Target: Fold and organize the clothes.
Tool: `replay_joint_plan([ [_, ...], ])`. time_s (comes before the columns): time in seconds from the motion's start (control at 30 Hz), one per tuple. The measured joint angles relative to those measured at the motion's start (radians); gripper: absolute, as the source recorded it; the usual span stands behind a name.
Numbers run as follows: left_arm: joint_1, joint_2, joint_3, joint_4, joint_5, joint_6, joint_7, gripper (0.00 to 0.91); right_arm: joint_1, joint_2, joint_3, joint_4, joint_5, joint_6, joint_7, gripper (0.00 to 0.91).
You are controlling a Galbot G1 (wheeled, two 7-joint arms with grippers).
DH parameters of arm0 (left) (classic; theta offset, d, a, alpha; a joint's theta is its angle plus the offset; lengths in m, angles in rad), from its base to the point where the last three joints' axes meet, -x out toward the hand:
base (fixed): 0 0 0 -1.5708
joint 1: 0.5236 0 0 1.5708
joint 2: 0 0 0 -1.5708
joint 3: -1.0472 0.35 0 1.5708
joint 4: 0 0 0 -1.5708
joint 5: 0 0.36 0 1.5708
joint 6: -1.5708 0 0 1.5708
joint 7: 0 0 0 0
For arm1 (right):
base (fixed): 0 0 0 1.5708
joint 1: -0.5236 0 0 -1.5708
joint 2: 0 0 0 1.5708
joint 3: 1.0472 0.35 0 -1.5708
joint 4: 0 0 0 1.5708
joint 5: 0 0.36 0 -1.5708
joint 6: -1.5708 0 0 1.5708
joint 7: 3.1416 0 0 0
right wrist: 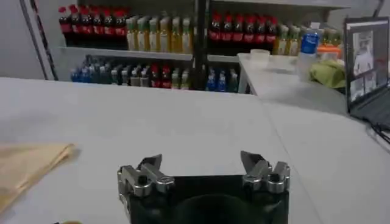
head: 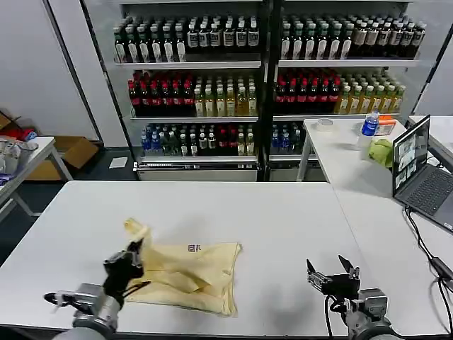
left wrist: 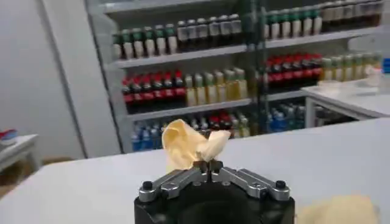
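Observation:
The cream T-shirt lies partly folded on the white table, its small dark label facing up near the far edge. My left gripper is shut on a bunched corner of the shirt, lifted above the table at the shirt's left side. In the left wrist view that pinched fabric stands up from the closed gripper, and more shirt lies lower down. My right gripper hovers open over bare table right of the shirt. The right wrist view has the open gripper and the shirt's edge.
A second white table at the right rear carries a laptop, a water bottle and a yellow-green cloth. Shelves of drink bottles stand behind. A cable trails along the right side.

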Motion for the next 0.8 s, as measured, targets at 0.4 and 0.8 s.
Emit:
replay_joint_plan([
  [0.4,-0.065,-0.097,0.226,0.076,0.182,0.008,-0.022,0.010,0.022,-0.004,-0.016,-0.030,0.003,0.001,-0.004,0.907],
  [0.8,-0.123,-0.154,0.366,0.170,0.277,0.013,-0.010,0.907,0.047,-0.012,-0.021,-0.049,0.017,0.001,-0.004,0.907],
])
